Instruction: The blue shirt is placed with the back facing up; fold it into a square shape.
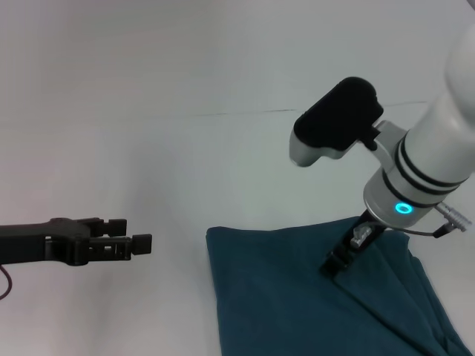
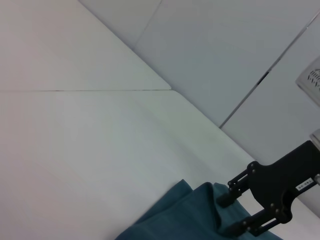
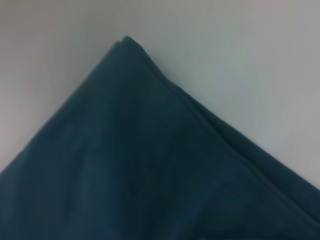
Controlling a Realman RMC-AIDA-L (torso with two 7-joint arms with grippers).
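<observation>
The blue shirt (image 1: 312, 297) lies already folded into a thick, layered block at about five o'clock on the white table (image 1: 148, 111), its plain side up, one sharp corner pointing toward the table's middle and its upper edge running roughly straight.

My right gripper (image 1: 343, 259) is down on the shirt near its upper edge, toward one o'clock of the cloth. In the left wrist view its fingers (image 2: 227, 200) stand apart with a raised ridge of fabric between them, so I read them as spread around a fold and touching it, not yet clearly squeezing.

My left gripper (image 1: 132, 243) hangs over bare table at nine o'clock, well apart from the shirt, its fingers wide open with nothing held.

I judge this a late step: shaping or finishing the last fold. Next I need either a firm pinch on all the layers at that edge to carry them over evenly, or a clean lift away without dragging the stack askew.
</observation>
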